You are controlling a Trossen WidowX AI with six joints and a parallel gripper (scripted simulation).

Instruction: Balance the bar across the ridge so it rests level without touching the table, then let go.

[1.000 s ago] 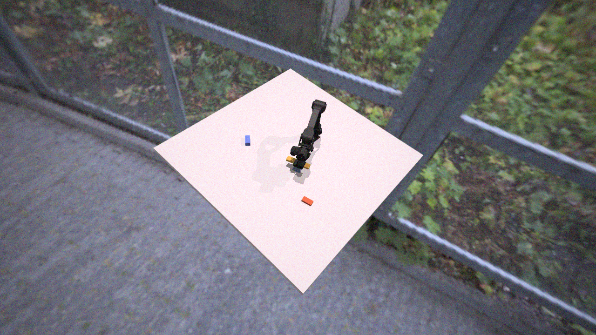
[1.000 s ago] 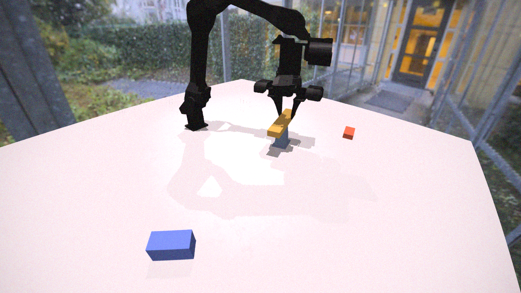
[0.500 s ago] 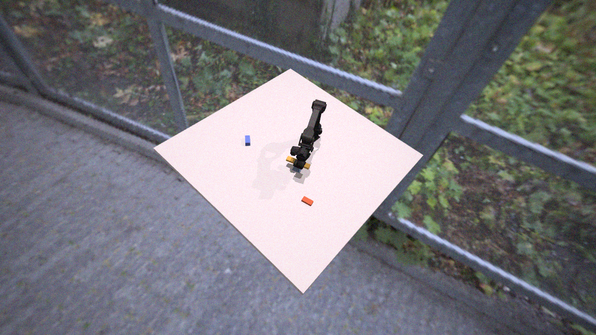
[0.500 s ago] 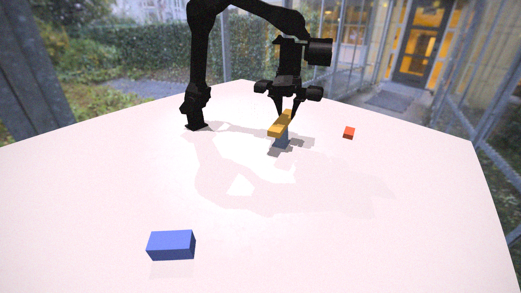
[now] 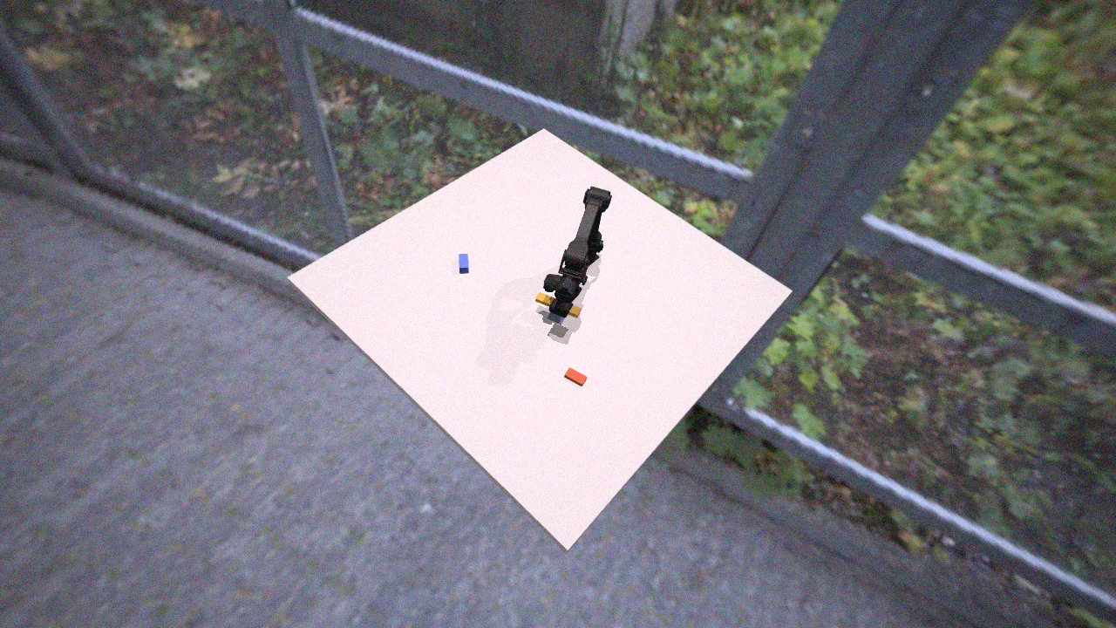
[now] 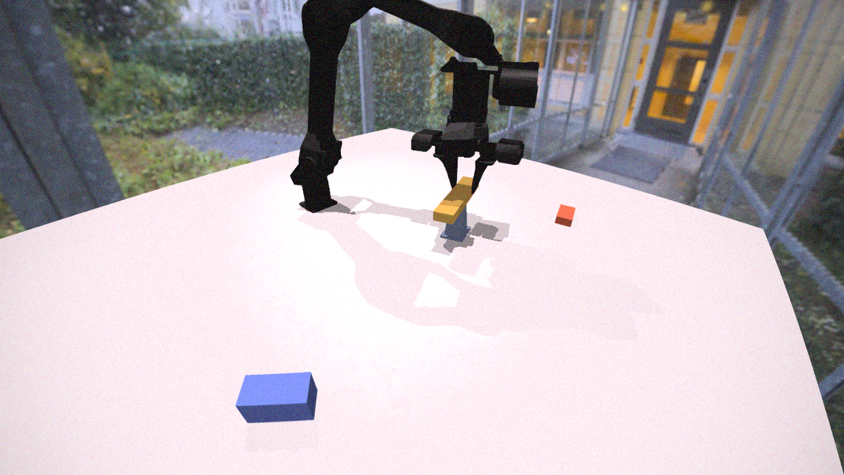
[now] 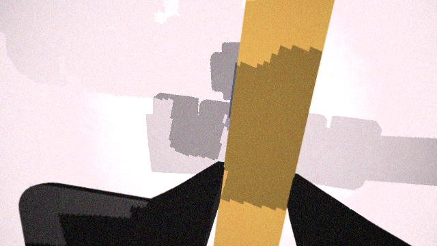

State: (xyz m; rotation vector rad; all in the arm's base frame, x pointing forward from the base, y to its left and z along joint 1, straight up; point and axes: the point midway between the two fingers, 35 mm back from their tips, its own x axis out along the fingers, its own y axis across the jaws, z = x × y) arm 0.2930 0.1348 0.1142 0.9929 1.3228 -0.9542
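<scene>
The yellow bar (image 5: 542, 298) (image 6: 453, 200) (image 7: 270, 130) is held level between my gripper's fingers. My gripper (image 5: 563, 300) (image 6: 465, 184) (image 7: 255, 175) is shut on the bar near its middle. The bar sits directly over the blue-grey ridge (image 6: 455, 226) (image 5: 555, 317), which stands upright on the white table (image 5: 468, 406) (image 6: 177, 265). In the wrist view only a thin blue sliver of the ridge (image 7: 232, 99) shows beside the bar. I cannot tell whether the bar touches the ridge top. Neither bar end touches the table.
A blue block (image 5: 463, 262) (image 6: 276, 396) lies far from the ridge near one table edge. A small orange block (image 5: 575, 376) (image 6: 564, 214) lies on the table to the other side. The arm's base (image 6: 314, 189) stands behind the ridge.
</scene>
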